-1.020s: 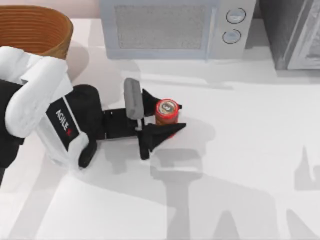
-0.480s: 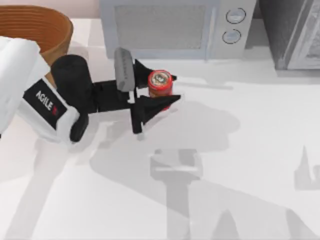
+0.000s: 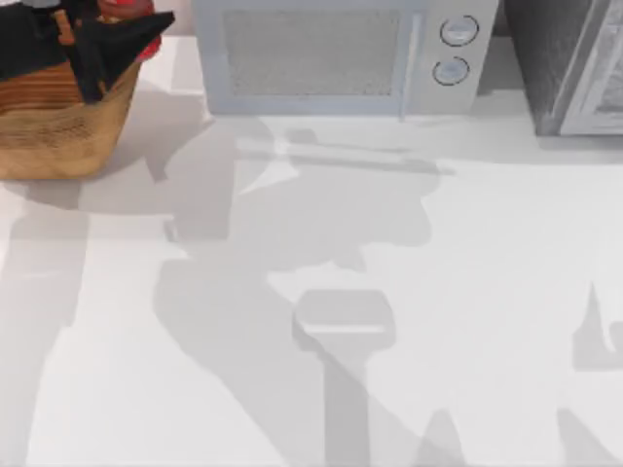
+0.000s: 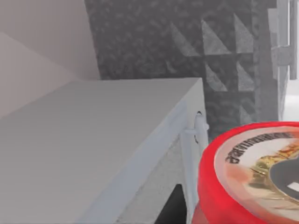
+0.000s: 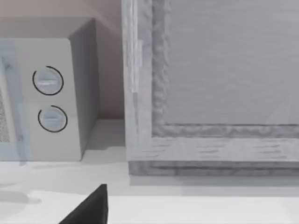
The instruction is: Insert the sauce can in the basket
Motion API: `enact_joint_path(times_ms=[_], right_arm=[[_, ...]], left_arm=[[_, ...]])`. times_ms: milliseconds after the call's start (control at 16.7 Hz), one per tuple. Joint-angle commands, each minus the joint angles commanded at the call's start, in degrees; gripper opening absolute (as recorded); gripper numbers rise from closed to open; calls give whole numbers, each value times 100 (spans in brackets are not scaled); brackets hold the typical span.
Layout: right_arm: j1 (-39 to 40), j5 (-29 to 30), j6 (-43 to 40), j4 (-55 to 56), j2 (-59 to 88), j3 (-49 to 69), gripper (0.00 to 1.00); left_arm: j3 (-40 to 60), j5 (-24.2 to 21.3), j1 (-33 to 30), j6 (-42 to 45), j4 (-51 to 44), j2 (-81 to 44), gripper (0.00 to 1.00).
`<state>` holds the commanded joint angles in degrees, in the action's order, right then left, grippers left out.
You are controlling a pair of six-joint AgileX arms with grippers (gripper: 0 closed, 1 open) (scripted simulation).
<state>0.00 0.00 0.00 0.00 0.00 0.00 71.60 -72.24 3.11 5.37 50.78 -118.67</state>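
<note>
The small red cylindrical sauce can (image 3: 125,8) is being held between the fingers of the left tool (image 3: 115,27) above the tan woven wicker basket (image 3: 58,136) at the counter's (image 3: 409,292) far left, so that it can be lowered inside; the right tool's state cannot be told.

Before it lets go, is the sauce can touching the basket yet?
Cannot tell. In the top view the left pincer holds the sauce can over the basket, hiding any gap.

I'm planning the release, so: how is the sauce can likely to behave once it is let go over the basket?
The sauce can is a rigid cylinder, so it should not deform in the left gripper. Being round, it will probably roll if it lands on its side. The basket has raised woven walls, which would likely stop it.
</note>
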Motion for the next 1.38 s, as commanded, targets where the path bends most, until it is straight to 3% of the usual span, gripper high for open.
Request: enact_joint_path(times_ms=[300,480,840,1200,1380], right_arm=[[0,0,0,0,0,0,100],[0,0,0,0,0,0,100],[0,0,0,0,0,0,100],[0,0,0,0,0,0,100],[0,0,0,0,0,0,100]], left_arm=[[357,-71,1628,-198,-1201,378,0],[433,-66,2133,-248,-1522,462,0],[436,-38,2159,-241,-1529,426,0],[818,633,1489,-338,-1205,-171,0],[834,658,1465,-342,-1191,-194,0]])
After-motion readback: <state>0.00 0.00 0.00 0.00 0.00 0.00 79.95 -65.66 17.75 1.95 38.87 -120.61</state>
